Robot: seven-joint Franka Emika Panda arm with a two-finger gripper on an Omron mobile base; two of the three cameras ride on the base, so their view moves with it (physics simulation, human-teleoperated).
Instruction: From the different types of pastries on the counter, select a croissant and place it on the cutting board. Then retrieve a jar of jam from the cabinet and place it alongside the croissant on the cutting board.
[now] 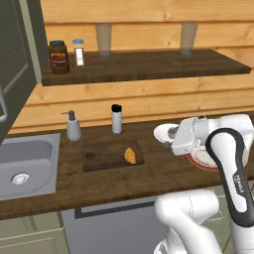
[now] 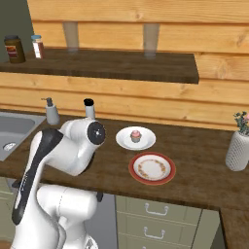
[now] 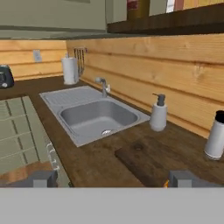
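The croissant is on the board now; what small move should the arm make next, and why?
Probably draw the open gripper farther back from the board and turn it toward the cabinet. The croissant already lies free on the board, the red-rimmed plate is empty, and no jam jar is on the board yet.

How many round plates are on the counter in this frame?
2. A white plate carrying the pink-topped cupcake sits farther back; a red-rimmed plate, bare, lies nearer the counter's front edge. The arm may hide others.
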